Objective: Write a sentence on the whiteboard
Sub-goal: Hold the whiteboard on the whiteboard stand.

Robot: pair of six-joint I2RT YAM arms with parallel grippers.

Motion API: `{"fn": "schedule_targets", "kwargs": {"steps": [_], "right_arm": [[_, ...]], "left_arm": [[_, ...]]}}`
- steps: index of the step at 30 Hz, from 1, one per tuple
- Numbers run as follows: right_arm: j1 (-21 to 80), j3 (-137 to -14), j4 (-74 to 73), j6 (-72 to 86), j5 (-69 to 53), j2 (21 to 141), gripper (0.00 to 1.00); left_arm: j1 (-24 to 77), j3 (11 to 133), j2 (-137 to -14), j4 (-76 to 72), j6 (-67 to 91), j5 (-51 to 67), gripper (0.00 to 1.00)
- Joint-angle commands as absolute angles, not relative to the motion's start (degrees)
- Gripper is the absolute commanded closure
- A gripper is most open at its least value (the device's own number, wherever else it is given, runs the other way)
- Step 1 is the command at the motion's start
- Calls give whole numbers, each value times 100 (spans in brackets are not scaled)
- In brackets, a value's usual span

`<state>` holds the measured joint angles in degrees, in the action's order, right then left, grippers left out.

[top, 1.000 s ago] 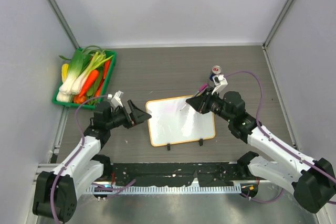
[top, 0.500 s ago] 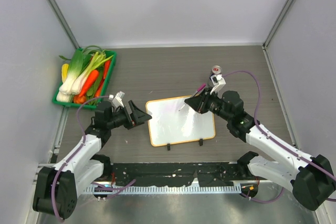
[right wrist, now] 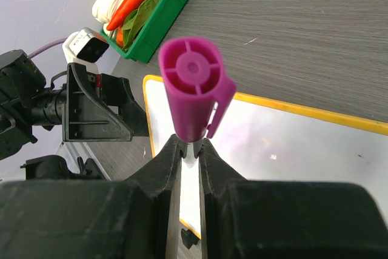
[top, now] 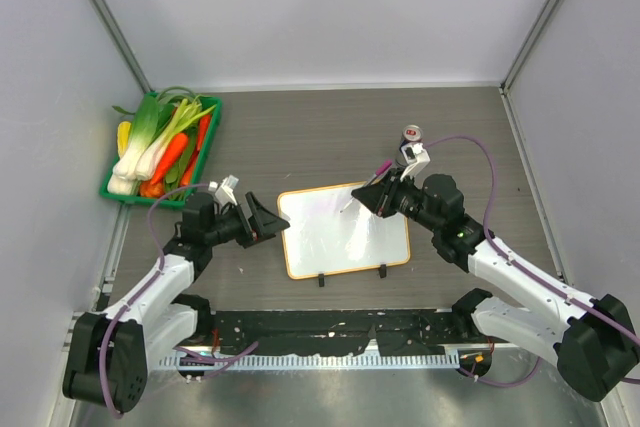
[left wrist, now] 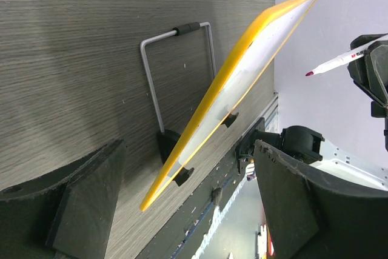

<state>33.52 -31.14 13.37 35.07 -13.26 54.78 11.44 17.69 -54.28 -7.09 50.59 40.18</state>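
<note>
The whiteboard [top: 345, 237], orange-framed with two black clip feet on its near edge, lies at the table's middle. It shows edge-on in the left wrist view [left wrist: 242, 59], propped on a wire stand [left wrist: 176, 71]. No written sentence shows on it, only a faint pink smear. My right gripper [top: 372, 197] is shut on a white marker [top: 352, 203] with a magenta cap [right wrist: 194, 89] over the board's far part. The marker tip [left wrist: 309, 73] is a little off the surface. My left gripper [top: 272, 222] is open at the board's left edge, and the board lies just past its fingertips.
A green tray [top: 205, 152] of toy vegetables stands at the far left, also in the right wrist view [right wrist: 170, 10]. A small can [top: 411, 136] stands just behind my right gripper. Grey walls close in both sides and the back.
My right gripper with the marker has barely moved over the board. My left gripper has barely moved and stays open.
</note>
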Motion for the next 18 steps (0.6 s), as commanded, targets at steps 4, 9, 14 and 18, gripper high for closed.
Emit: {"fn": "schedule_targets", "kwargs": {"steps": [4,9,14,18], "right_arm": [[3331,-3129,1723,3560,-1388,5475,99],[3331,-3129,1767,3586,-1388,5458,99],[3331,-3103,1837,3586,-1389,5484,99],[3331,-3120,1863,3604,-1441,5493,99]], "left_arm": [[1107,1749,-5414,-1019,4983,4148,12],[1116,1749,-5458,-1046,4975,4148,12],[1116,1758,-5537,-1081,4913,4105,14],[1107,1819,-5669,-1063,4825,4087,15]]}}
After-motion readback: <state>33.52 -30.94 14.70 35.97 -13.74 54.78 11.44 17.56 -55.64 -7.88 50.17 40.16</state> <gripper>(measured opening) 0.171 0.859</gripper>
